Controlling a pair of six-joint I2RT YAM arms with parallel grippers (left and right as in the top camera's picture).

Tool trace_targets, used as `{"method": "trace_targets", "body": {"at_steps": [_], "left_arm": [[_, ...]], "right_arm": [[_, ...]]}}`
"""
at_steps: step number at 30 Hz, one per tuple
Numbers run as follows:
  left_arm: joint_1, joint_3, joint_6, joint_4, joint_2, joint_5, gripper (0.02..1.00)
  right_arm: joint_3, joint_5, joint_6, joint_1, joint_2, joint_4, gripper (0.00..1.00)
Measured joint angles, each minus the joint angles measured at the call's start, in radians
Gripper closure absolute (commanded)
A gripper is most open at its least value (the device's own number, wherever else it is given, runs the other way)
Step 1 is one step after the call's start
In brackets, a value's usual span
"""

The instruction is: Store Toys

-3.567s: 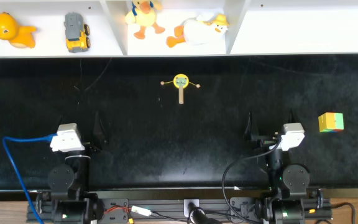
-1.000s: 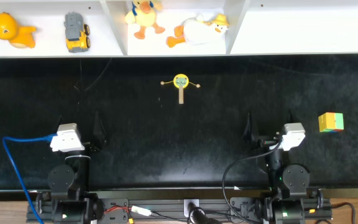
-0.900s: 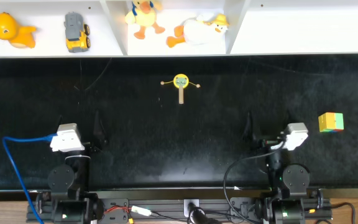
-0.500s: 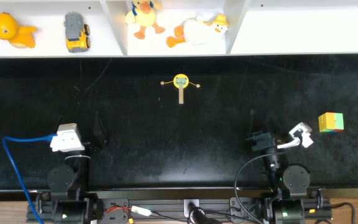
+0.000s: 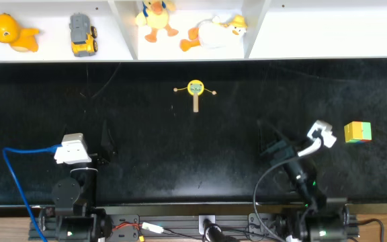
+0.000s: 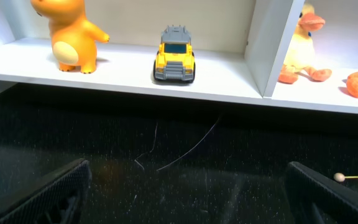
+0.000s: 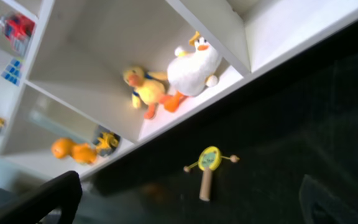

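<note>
Centrally, round-headed wooden rattle (image 5: 195, 93); at the right, blocky cube (image 5: 358, 132)

The top camera looks straight down on the black table (image 5: 180, 154), with the white shelf (image 5: 314, 30) at the far edge. The left wrist camera sits low, well back from the shelf, facing it. The right wrist camera leans sideways, about as far back. All three see the yellow duck (image 5: 154, 17).
</note>
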Motion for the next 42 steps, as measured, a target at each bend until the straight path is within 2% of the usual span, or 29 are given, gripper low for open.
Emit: {"method": "trace_targets", "body": {"at_steps": [5, 12, 18, 22, 32, 42], "left_arm": [[0.0, 0.0, 0.0, 0.0, 0.0, 0.0, 0.02], [0.0, 0.0, 0.0, 0.0, 0.0, 0.0, 0.02], [0.0, 0.0, 0.0, 0.0, 0.0, 0.0, 0.02], [0.0, 0.0, 0.0, 0.0, 0.0, 0.0, 0.02], [0.0, 0.0, 0.0, 0.0, 0.0, 0.0, 0.02], [0.0, 0.0, 0.0, 0.0, 0.0, 0.0, 0.023]], "right_arm": [[0.235, -0.011, -0.165, 0.0, 0.302, -0.12, 0.06], [0.544, -0.026, -0.394, 0.005, 0.701, -0.316, 0.06], [0.742, 0.021, -0.512, 0.095, 0.94, -0.411, 0.051], [0.793, 0.082, -0.548, 0.203, 1.043, -0.435, 0.001], [0.799, 0.19, -0.566, 0.436, 1.202, -0.427, 0.001], [0.85, 0.27, -0.511, 0.529, 1.348, -0.435, 0.001]]}}
